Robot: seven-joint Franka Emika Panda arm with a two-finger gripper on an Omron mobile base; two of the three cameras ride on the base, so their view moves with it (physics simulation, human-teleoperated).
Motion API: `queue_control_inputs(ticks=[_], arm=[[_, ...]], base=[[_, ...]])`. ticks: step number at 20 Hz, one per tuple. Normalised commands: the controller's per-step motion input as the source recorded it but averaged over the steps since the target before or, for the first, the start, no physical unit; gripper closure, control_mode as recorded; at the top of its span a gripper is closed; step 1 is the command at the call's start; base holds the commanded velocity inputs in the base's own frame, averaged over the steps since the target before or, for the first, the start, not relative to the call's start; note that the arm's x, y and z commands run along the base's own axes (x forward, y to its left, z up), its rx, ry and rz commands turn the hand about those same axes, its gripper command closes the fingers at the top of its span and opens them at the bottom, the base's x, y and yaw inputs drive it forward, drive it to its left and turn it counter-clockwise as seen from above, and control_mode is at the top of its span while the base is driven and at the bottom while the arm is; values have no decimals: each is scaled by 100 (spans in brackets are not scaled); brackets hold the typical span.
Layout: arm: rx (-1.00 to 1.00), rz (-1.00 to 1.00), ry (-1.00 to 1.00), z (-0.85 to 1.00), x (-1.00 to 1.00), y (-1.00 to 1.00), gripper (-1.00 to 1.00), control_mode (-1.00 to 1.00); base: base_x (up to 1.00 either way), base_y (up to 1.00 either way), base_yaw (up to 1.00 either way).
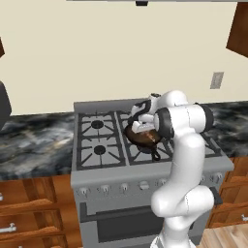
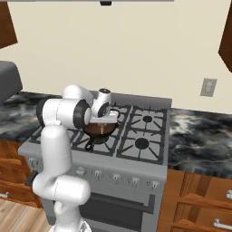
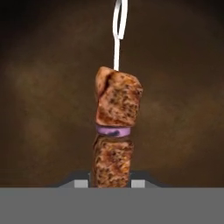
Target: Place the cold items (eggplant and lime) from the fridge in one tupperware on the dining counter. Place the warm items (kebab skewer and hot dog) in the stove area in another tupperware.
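Note:
The kebab skewer lies in a dark brown pan on the stove area. It carries two browned meat chunks with a purple slice between them, and a thin white loop at its far end. My gripper reaches down into the pan. It is shut on the lower meat chunk of the skewer, with a fingertip pressed against each side. In both base views the arm's wrist hides part of the pan's inside.
The pan's black handle points toward the stove's front edge. Black burner grates lie beside the pan. Dark marbled worktops flank the range over wood drawers. A grey appliance stands at the far left.

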Motion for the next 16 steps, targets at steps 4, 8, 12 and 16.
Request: queue_control_inputs(ticks=[4, 8, 12, 16], arm=[[0, 10, 3, 27, 0, -23, 100, -100], [-3, 8, 11, 87, -3, -18, 100, -100], [-7, -1, 1, 98, -61, -23, 100, -100], [-15, -14, -3, 64, -99, -28, 100, -100]], base=[[0, 0, 0], [0, 0, 0], [0, 0, 0], [0, 0, 0]])
